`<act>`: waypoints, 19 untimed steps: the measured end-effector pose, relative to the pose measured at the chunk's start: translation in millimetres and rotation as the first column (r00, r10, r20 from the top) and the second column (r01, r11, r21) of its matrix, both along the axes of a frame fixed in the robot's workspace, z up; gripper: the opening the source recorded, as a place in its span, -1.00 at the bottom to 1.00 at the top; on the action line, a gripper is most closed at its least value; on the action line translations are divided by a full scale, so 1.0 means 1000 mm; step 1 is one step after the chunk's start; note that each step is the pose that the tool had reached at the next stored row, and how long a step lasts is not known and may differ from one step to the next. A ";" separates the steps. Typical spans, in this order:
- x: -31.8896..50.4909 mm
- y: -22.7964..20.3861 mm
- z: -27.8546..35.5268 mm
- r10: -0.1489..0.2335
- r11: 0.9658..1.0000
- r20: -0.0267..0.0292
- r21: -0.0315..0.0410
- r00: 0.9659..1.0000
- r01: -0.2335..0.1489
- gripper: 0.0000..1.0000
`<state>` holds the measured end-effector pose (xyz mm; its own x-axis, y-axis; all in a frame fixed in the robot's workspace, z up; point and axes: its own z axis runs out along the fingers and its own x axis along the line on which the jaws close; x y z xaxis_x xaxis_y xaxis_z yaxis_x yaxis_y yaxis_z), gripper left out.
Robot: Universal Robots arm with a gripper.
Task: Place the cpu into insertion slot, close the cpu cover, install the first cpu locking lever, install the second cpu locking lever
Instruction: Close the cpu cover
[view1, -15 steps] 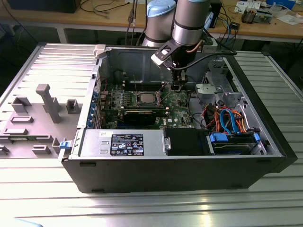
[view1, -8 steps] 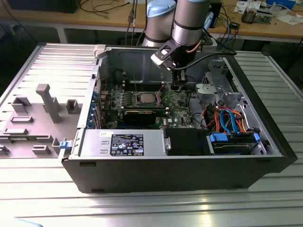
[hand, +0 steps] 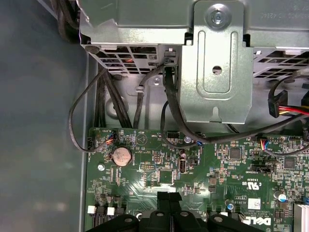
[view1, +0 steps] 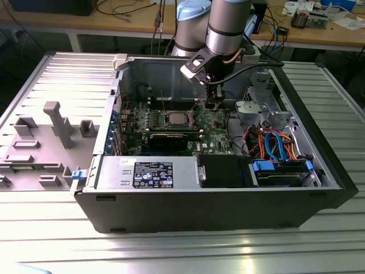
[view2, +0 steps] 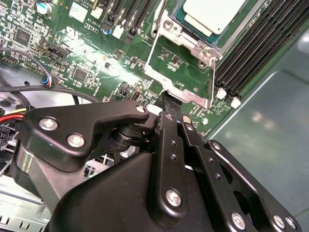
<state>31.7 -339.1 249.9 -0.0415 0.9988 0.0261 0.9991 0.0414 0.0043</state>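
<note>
Cover-closing step, seen inside the open computer case (view1: 228,200) on the table (view1: 171,251). The cpu (view2: 212,13) already sits in the insertion slot (view2: 186,41), silver top up, so placement reads as done. The cpu cover (view2: 190,96) is not yet down: in the second wrist view it lies swung open away from the slot and toward the claw (view2: 167,99), with green motherboard (view2: 96,58) showing through its cut-out middle. The claw's fingers are drawn together with hardly a gap, and their tips meet the cover's free edge, though whether they have any hold on the thin metal cannot be judged. The chip and slot lie just beyond the claw's tips, past the cover's hinged side, with the long black memory slots (view2: 251,58) farther out to one side. Judged from this, closing calls for carrying the free edge up and over the hinge in an arc, then flat onto the chip, without dragging across the cpu top or snagging the levers.
</note>
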 end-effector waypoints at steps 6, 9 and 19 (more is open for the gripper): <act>-0.0015 0.0000 0.0000 0.000 1.000 0.000 0.000 1.000 0.000 -0.79; -0.0022 0.0000 0.0000 0.000 1.000 0.000 0.000 1.000 0.000 -0.79; -0.0042 0.0000 0.0000 0.000 1.000 0.000 0.000 1.000 0.000 -0.79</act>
